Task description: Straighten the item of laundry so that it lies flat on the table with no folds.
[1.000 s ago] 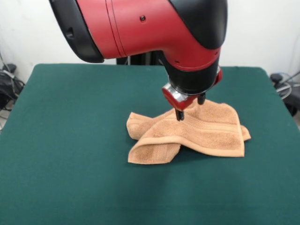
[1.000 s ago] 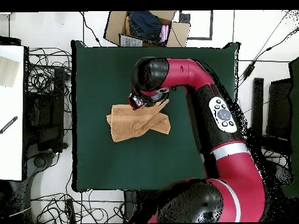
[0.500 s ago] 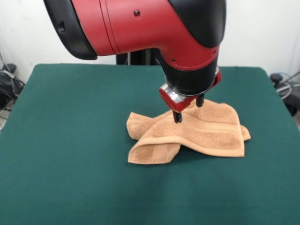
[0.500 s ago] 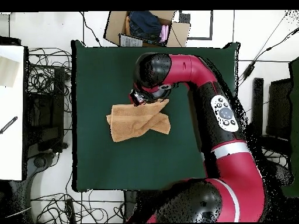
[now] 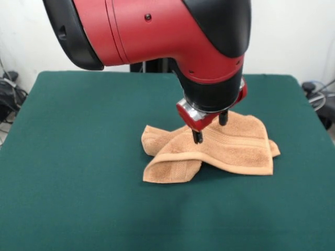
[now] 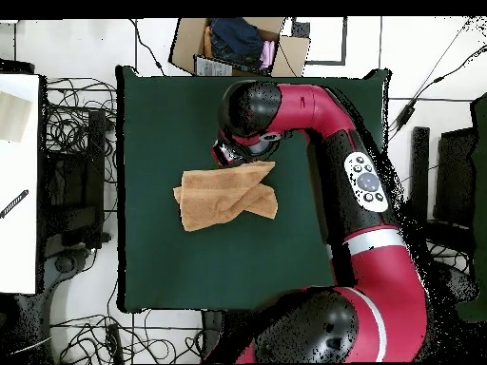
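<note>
The arm [image 5: 157, 36] runs off the front view's top edge and hides part of the table's [image 5: 78, 157] far side. The towel's [image 5: 230, 149] folds cover its underside and any tag. In the overhead view the arm's head covers most of the gripper [image 5: 209, 128] but not the towel's nearby corner.

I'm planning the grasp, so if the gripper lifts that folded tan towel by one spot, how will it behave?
Probably floppy: the towel already lies draped in soft overlapping folds, so it should sag from the closed gripper. Its terry pile likely resists slipping. It looks light and may drag across the table rather than slide stiffly.
</note>
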Controlling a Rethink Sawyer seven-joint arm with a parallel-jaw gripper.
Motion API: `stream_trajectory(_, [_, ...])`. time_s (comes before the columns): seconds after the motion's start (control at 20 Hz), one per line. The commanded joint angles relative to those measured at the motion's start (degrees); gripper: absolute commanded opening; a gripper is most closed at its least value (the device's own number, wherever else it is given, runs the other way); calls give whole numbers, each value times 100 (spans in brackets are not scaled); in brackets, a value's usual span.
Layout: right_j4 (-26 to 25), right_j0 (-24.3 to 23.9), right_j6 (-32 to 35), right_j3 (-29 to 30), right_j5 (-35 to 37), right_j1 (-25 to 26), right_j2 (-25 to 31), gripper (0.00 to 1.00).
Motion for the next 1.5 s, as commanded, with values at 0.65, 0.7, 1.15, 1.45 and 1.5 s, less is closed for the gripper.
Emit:
stream_trajectory(0.65, [-252, 124, -1531, -355, 148, 460, 279, 100])
stream_trajectory(0.7, [-261, 125, -1544, -383, 142, 489, 278, 100])
stream_trajectory(1.15, [-312, 90, -1597, -397, -21, 614, 288, 100])
stream_trajectory(1.45, [-338, 113, -1634, -505, -18, 691, 306, 100])
stream_trajectory(1.5, [-340, 110, -1633, -504, -26, 698, 306, 100])
